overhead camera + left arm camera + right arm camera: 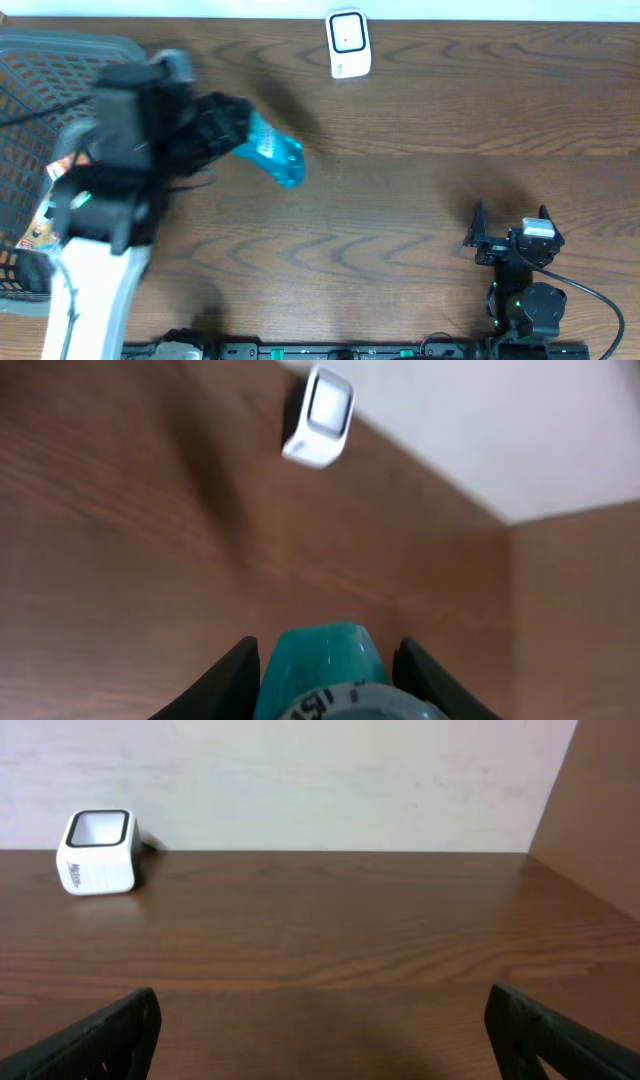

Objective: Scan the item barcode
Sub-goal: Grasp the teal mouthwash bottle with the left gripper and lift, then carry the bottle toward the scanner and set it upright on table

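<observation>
Two arms at a brown wood-grain table (420,190). One task item: a teal-blue translucent plastic bottle-like piece (278,158) with a rounded end. In the left wrist view it has a pale label band with dark print near the bottom edge, print cut off and unreadable. It sits left of centre over the table, between the grey plastic mesh basket (40,55) and the small white box-shaped barcode scanner (348,44). It's well apart from the scanner, rounded end pointing right. It looks lifted off the wood, though the height is hard to judge.

Left gripper (243,135) is clamped on the teal piece, jaws partly closed. Its black fingers (228,682) press both sides, with the rounded end sticking out past the tips.

Right gripper (511,216) is spread wide and holds nothing, parked near the front right of the table. Its wrist view shows bare wood between the fingertips and the scanner far off at the left.

Hard to make out:
- Left arm and teal piece are motion-blurred overhead.
- No barcode is visible in any view.
- The gripped end of the piece is hidden inside the jaws.
- The arm covers most of the basket, with only an orange-and-white packet (45,215) peeking out at the left edge.
</observation>
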Robot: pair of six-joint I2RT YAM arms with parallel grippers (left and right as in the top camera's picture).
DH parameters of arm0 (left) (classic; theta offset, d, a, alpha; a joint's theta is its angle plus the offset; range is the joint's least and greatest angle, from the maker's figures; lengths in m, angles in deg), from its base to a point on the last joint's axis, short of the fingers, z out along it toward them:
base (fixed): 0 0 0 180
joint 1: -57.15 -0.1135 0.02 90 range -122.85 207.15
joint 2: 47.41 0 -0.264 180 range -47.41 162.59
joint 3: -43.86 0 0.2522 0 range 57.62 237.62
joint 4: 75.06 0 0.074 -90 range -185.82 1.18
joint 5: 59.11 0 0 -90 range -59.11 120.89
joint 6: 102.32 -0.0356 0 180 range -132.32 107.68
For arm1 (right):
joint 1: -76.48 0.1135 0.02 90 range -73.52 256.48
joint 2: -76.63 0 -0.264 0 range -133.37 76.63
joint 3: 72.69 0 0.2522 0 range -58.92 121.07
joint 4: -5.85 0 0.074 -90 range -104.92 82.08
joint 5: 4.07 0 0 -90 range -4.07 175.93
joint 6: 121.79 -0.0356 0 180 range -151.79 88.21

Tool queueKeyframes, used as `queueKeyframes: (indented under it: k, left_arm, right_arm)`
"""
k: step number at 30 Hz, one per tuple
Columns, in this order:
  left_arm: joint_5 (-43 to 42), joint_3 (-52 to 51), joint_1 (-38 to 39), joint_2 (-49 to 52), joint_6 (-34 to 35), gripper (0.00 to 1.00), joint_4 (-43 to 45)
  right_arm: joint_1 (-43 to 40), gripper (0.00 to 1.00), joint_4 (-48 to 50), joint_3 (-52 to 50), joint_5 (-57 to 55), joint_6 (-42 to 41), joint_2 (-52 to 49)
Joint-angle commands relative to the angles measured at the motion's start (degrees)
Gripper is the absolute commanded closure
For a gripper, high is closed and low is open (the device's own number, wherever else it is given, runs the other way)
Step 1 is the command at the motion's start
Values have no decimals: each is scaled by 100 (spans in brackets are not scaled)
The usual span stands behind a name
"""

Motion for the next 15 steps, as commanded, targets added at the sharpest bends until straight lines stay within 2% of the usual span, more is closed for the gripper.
queueKeyframes:
  k: [1,4,10,15]
  left_arm:
    - [1123,44,881,658,76,78,256]
    - [1945,44,1488,1213,109,78,466]
    - [3342,44,2343,2173,881,78,651]
    - [3497,44,2837,3025,916,78,1075]
  right_arm:
    - [46,1,-22,-7,33,66,31]
    - [46,1,-24,-7,33,63,31]
    - [46,1,-24,-7,33,66,31]
    - [46,1,-22,-7,33,63,31]
